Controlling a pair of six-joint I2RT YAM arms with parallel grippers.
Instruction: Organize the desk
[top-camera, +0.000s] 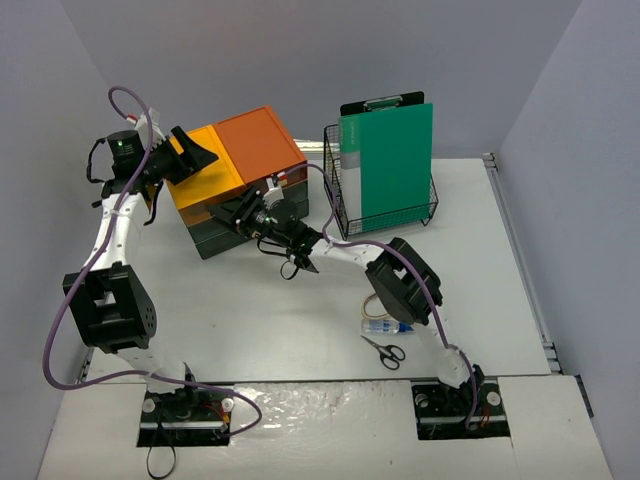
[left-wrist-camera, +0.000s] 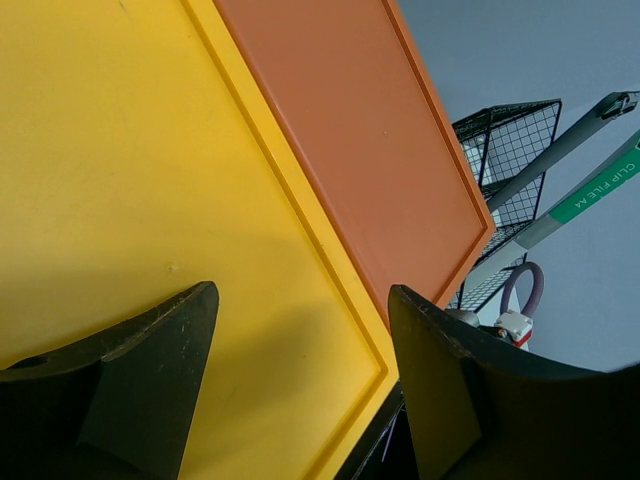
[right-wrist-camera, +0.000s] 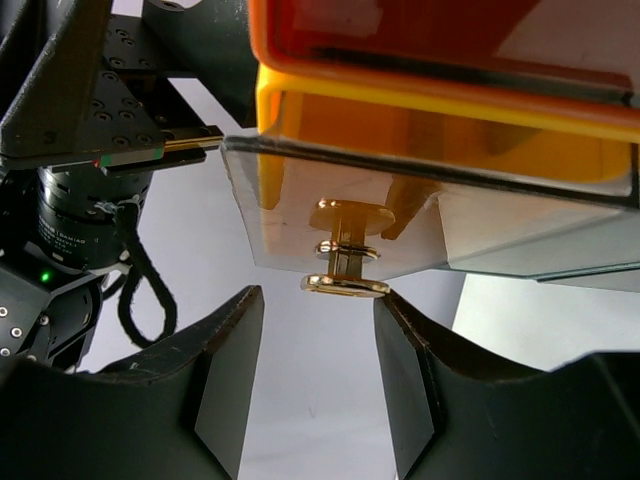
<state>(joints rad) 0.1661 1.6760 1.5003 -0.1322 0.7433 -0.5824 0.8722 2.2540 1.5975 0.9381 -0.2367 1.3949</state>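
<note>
Lying on one desk (top-camera: 250, 320): one scissors (top-camera: 383, 350), one bottle (top-camera: 385, 326).

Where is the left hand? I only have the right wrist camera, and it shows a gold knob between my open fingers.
Observer: The left hand is open over the yellow part of the drawer box top.
Operator: What's loose that I could tidy?
Observer: Scissors and a small bottle lie on the desk near its front edge, right of the middle.
Operator: Is there anywhere to put them?
Observer: A wire basket stands just right of the drawer box, with a green clipboard upright in it.
</note>
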